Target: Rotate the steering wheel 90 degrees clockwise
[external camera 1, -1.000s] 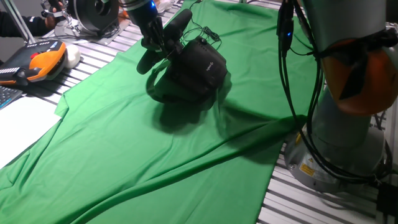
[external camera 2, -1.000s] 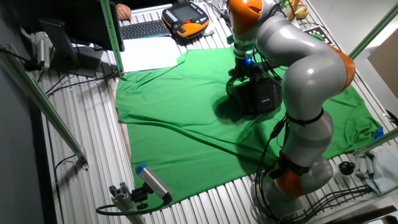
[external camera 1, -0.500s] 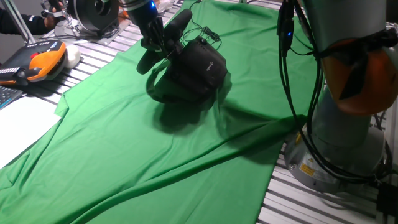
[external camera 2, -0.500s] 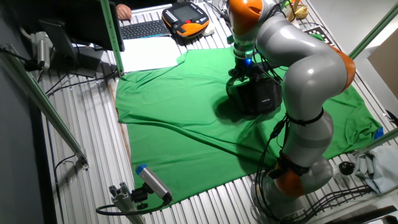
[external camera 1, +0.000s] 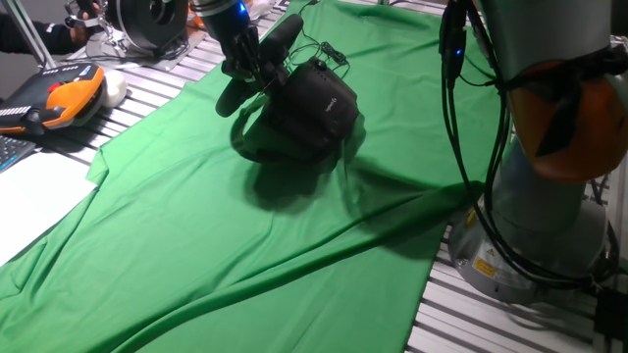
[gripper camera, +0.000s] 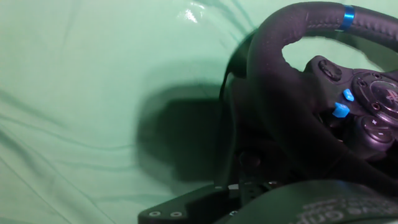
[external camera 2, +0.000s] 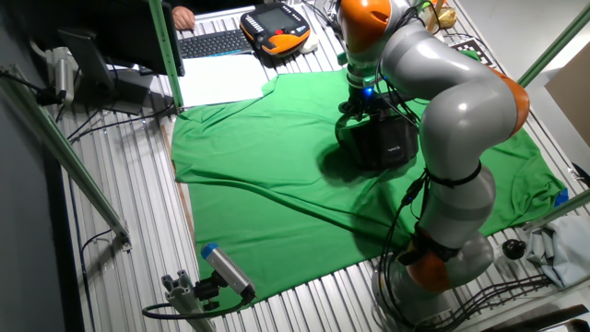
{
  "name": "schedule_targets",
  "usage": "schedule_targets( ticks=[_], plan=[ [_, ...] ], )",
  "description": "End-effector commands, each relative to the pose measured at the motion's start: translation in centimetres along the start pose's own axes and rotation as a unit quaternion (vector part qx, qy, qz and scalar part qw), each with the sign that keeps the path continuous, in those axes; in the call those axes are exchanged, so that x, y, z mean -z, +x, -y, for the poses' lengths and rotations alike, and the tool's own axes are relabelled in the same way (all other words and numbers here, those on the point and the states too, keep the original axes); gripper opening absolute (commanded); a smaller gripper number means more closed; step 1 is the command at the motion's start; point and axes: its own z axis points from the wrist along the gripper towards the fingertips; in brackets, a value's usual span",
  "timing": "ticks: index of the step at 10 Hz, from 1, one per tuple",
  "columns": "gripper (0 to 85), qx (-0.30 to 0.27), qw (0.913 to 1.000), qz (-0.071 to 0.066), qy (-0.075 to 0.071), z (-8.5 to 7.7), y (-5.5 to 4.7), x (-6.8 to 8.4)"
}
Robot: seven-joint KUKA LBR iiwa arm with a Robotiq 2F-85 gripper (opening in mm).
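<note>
The steering wheel [external camera 1: 277,44] is a black round wheel tilted up on a bulky black box base [external camera 1: 312,110], standing on the green cloth [external camera 1: 245,245]. My gripper [external camera 1: 247,65] sits at the wheel's rim on its left side, with its fingers shut. From the other fixed view the base [external camera 2: 385,140] shows below the gripper [external camera 2: 362,103], and the arm hides much of the wheel. The hand view shows the rim [gripper camera: 273,93] on the right, which curves past a hub with small blue-lit buttons [gripper camera: 339,111].
An orange teach pendant [external camera 1: 61,98] and a white sheet [external camera 1: 29,196] lie left of the cloth. A black-and-silver ring device [external camera 1: 147,25] stands at the back. The arm's base [external camera 1: 545,206] and cables rise at the right. A long fold [external camera 1: 373,230] crosses the cloth.
</note>
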Motion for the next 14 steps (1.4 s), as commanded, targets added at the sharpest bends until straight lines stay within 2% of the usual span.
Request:
schedule_targets(
  ticks=[1,4,5,6,7,8,9,10,11,12,13,14],
  plan=[
    [0.0,0.002,1.0,0.0,0.0,0.0,0.0,-0.01],
    [0.0,0.007,1.0,0.004,0.0,0.0,0.0,-0.01],
    [0.0,-0.003,0.9999,0.016,0.002,0.0,0.0,-0.01],
    [0.0,-0.009,0.9995,0.026,0.013,0.0,0.0,-0.01],
    [0.0,-0.01,0.9996,0.024,0.015,0.0,0.0,-0.01],
    [0.0,-0.005,0.9998,0.015,0.009,0.0,0.0,-0.01],
    [0.0,-0.006,1.0,-0.001,0.004,0.0,0.0,-0.01],
    [0.0,-0.01,0.9999,-0.01,0.0,0.0,0.0,-0.01],
    [0.0,-0.008,0.9999,-0.013,0.003,0.0,0.0,-0.01],
    [0.0,-0.014,0.9998,-0.009,0.005,0.0,0.0,-0.01],
    [0.0,-0.017,0.9995,0.002,0.025,0.0,0.0,-0.01],
    [0.0,-0.023,0.9994,0.003,0.027,0.0,0.0,-0.01]
  ],
)
